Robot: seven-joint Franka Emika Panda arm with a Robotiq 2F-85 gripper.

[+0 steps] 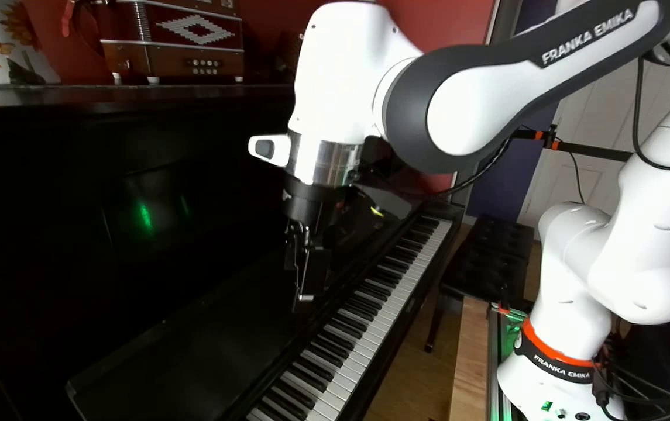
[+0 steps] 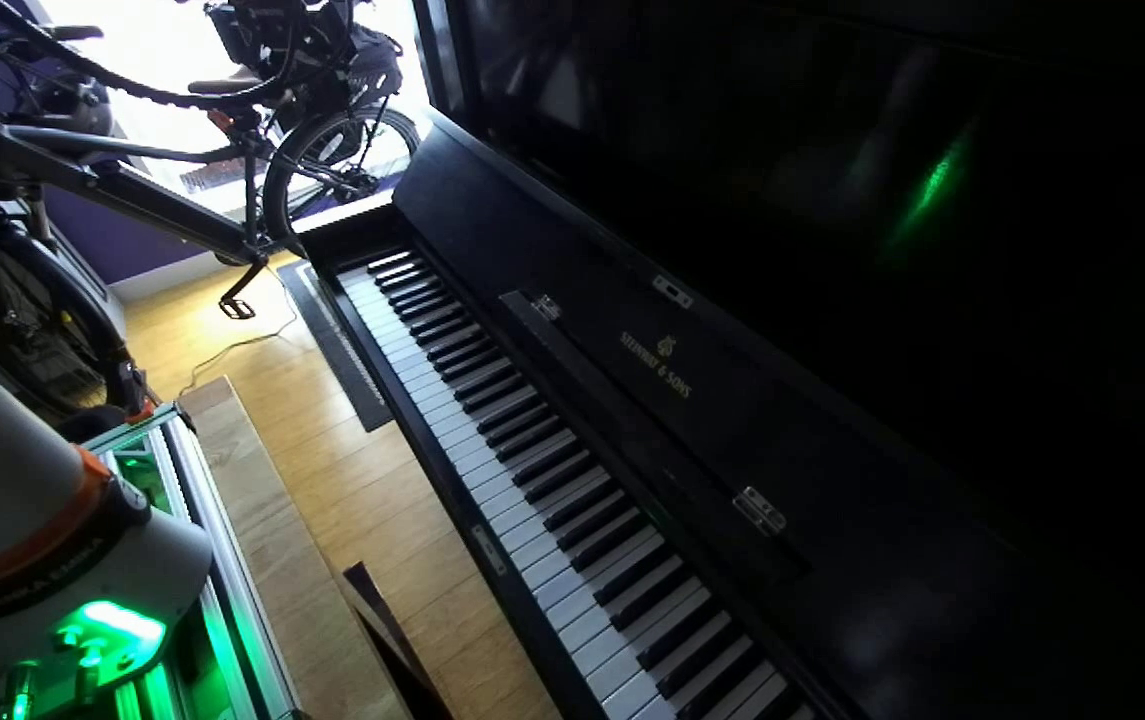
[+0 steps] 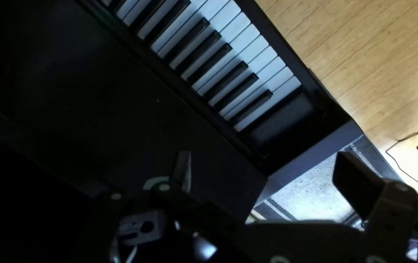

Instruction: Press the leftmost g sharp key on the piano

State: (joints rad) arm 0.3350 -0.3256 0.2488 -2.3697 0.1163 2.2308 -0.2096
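Note:
The glossy black piano [image 1: 153, 152] shows in both exterior views [image 2: 692, 370], with its long row of white and black keys [image 1: 364, 327]. In the wrist view, one end of the keyboard [image 3: 230, 69] shows. From that end come a single black key, a pair, then a group of three. The middle key of the three, a g sharp key [image 3: 198, 53], lies at upper centre. My gripper [image 1: 304, 289] points down in front of the piano, above the fallboard side of the keys and apart from them. In the wrist view its fingers [image 3: 263, 160] are wide apart with nothing between them.
An accordion [image 1: 194, 41] and a flowered white object [image 1: 1, 47] stand on the piano top. A black bench [image 1: 487, 257] and bicycles [image 2: 142, 190] are near the piano's ends. A wooden surface [image 2: 262, 560] lies beside the robot base. A rug [image 3: 311, 197] lies past the keyboard end.

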